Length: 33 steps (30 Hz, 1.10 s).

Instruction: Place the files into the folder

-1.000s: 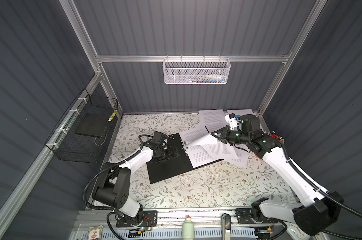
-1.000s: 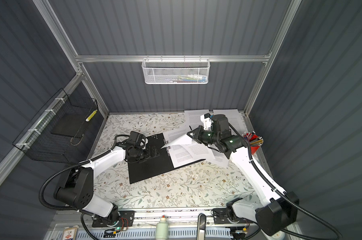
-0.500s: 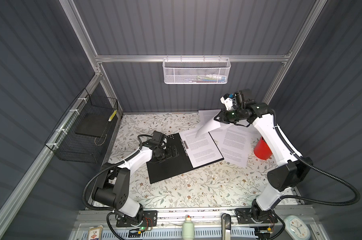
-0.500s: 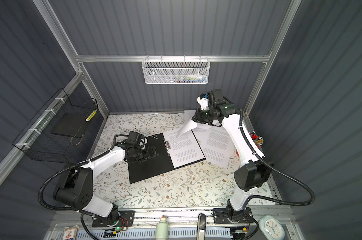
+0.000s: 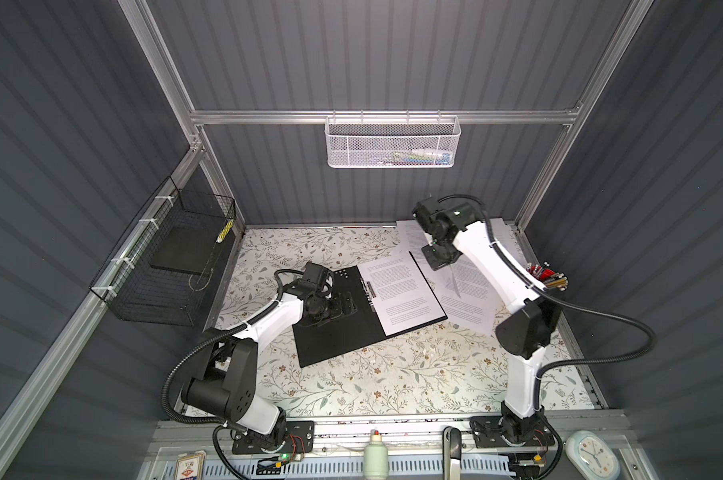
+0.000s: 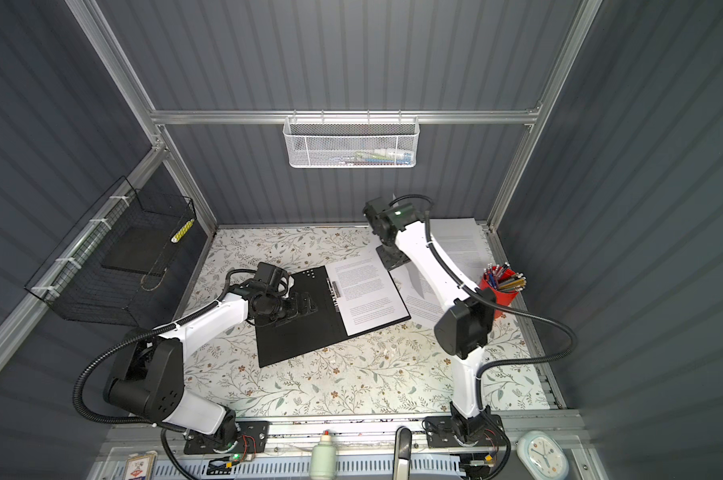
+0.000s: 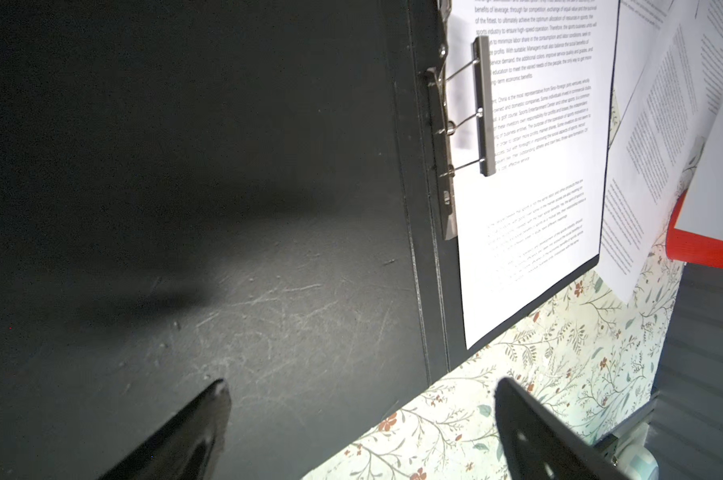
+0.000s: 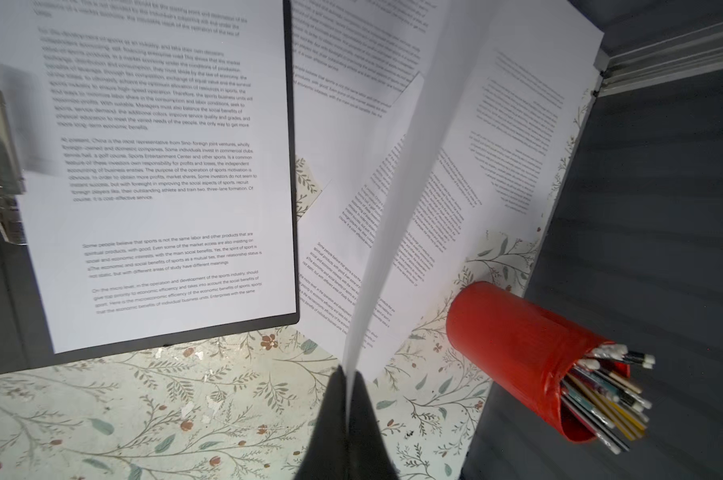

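R gripper [image 8: 346,384] is pinched tight on the edge of one paper sheet [image 8: 397,199], which trails off it edge-on. Beside it, twd the L arm, the folder [image 5: 335,332] lies open w/ a filed sheet [image 5: 397,291] on its clip side. Loose sheets [image 5: 470,303] lie beneath the R gripper. L gripper [image 7: 360,399] is spread wide over the bare black cover, not touching it. Step: carrying the sheet over. Next: let go, so it drops on the loose sheets beside the folder.

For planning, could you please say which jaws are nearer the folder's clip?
Left: left jaws beside the clip, over the open folder; right jaws beyond it, pinching a sheet.
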{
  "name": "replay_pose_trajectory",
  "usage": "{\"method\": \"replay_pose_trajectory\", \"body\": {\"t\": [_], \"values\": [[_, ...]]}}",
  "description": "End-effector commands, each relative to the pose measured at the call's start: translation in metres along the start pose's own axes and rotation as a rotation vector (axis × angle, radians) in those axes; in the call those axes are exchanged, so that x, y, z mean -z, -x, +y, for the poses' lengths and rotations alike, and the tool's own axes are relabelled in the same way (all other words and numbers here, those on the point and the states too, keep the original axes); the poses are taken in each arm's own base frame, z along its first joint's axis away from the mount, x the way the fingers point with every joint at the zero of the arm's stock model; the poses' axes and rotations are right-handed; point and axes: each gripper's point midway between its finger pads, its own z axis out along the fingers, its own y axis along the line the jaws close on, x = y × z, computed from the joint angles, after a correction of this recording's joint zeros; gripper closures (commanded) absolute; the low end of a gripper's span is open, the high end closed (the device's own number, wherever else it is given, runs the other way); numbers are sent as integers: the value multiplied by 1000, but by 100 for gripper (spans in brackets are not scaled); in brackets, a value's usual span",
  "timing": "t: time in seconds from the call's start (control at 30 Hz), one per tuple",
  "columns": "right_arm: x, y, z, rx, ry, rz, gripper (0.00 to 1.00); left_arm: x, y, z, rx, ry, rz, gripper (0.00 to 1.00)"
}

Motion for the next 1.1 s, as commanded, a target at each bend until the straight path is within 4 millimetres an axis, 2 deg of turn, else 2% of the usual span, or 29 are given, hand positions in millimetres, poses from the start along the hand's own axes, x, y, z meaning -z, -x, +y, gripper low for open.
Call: {"method": "replay_pose_trajectory", "body": {"t": [0.0,0.07,0.13,0.17,0.23,0.3,0.33,0.4,0.5,0.63,0.73,0.93,1.07], "values": [[-17,-11,31,132,-60,100,100,8,-5,3,-12,0,6,0],[-27,-11,56,134,-2,117,98,8,-4,3,-12,0,4,0],[-34,-13,82,118,89,124,91,10,-2,2,-11,1,-2,0],[-35,-14,91,115,120,121,84,11,-2,2,-11,1,-4,0],[-36,-14,107,87,210,101,62,10,0,2,-10,3,-3,0],[-33,-11,110,23,301,57,35,9,-1,4,-6,12,5,0],[-30,-6,105,-29,353,26,27,8,0,6,6,17,6,0],[-20,-1,91,-129,455,-37,19,8,-1,8,31,19,2,0],[-14,5,52,-290,548,-152,13,8,-1,16,65,43,-9,0],[-46,-3,-12,-538,560,-161,13,0,-11,45,121,157,3,0],[-56,-1,-28,-627,616,-202,13,-10,-22,58,170,196,29,0],[-81,-8,-61,-795,581,-225,8,-16,-38,92,226,333,80,0],[-86,-10,-68,-816,578,-237,7,-20,-45,120,300,405,108,0]]}}
